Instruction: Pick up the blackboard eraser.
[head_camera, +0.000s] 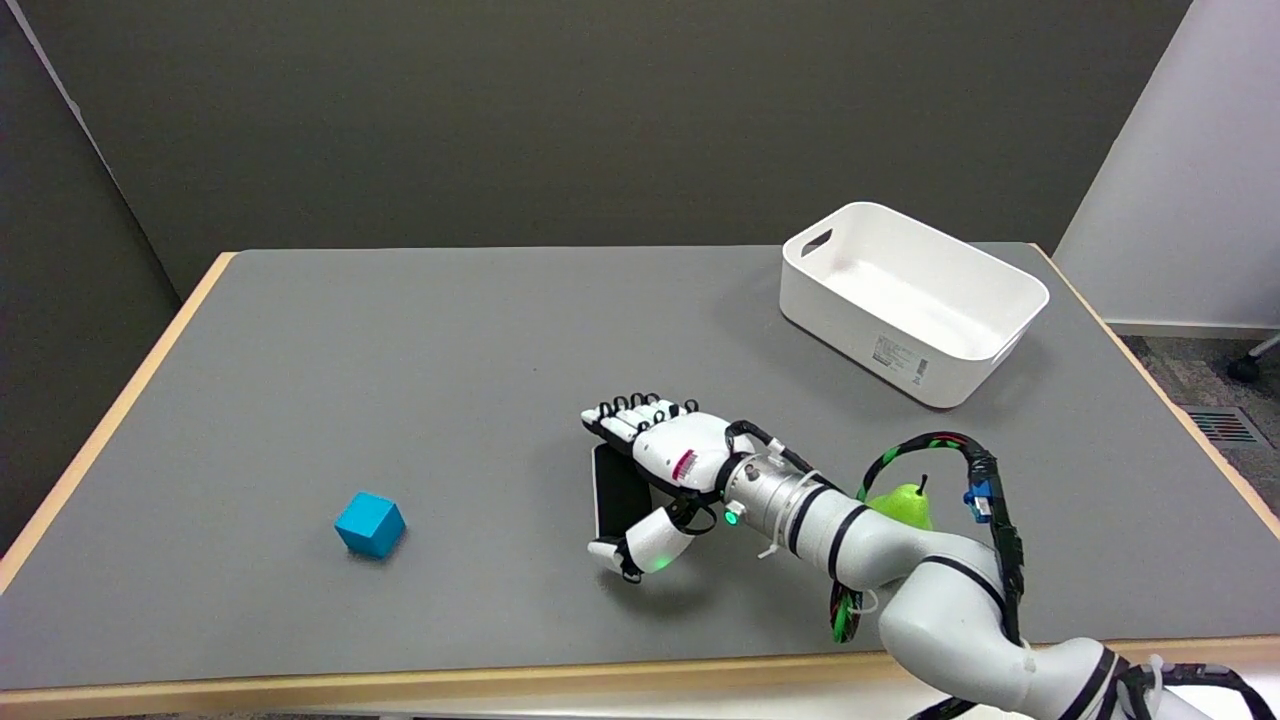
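- We see the right hand (668, 470) straddling the blackboard eraser (617, 495), fingers at its far end, thumb at its near end.
- Eraser flat on table (400, 350); we cannot tell if grasped.

- Even, soft light from overhead — the grey table (400, 340) is lit uniformly, with no hot spots.
- Shadows are faint and short: a soft one under the right hand (660, 470), another beside the white bin (905, 300).
- The bin's inner walls look bright but keep detail.
- Focus is sharp throughout — no motion blur.
- Slight darkening toward the upper corners.
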